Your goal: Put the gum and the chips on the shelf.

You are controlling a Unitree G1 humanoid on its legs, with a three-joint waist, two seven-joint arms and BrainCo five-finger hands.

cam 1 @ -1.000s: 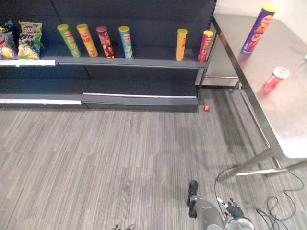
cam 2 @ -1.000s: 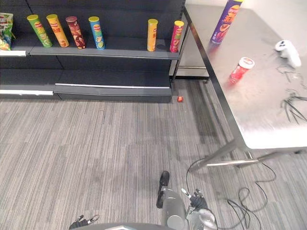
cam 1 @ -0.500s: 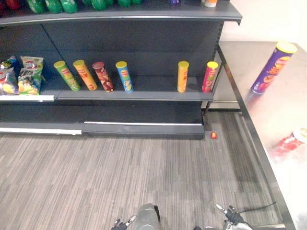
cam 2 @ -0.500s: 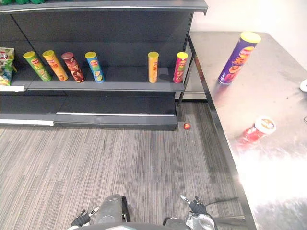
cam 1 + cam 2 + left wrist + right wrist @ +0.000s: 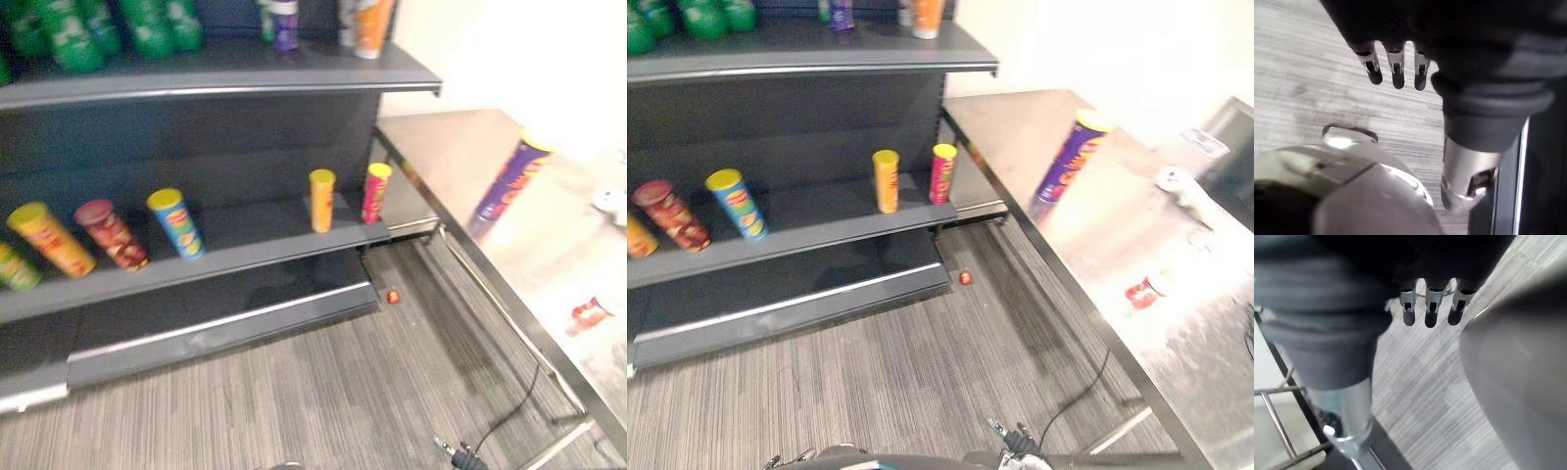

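A tall purple chips can (image 5: 509, 186) with a yellow lid stands on the steel table (image 5: 446, 147) at the right. Nearer along the same table is a small red gum can (image 5: 1144, 291) with a white lid. My left hand (image 5: 1397, 73) hangs low over the grey floor with straight fingers and holds nothing. My right hand (image 5: 1431, 308) hangs the same way, open and with nothing in it; its fingertips (image 5: 458, 454) show at the bottom edge. Both hands are far from the two cans.
The dark shelf unit (image 5: 245, 250) carries several chips cans on its middle board and green bottles (image 5: 69, 34) on the top board. A small red thing (image 5: 393, 296) lies on the floor by the shelf's corner. A white controller (image 5: 1179, 183) rests on the table.
The whole picture has shifted: the camera has risen and turned, so the top shelf board now shows. The cans stand as before. My hands sit lower at the bottom edge.
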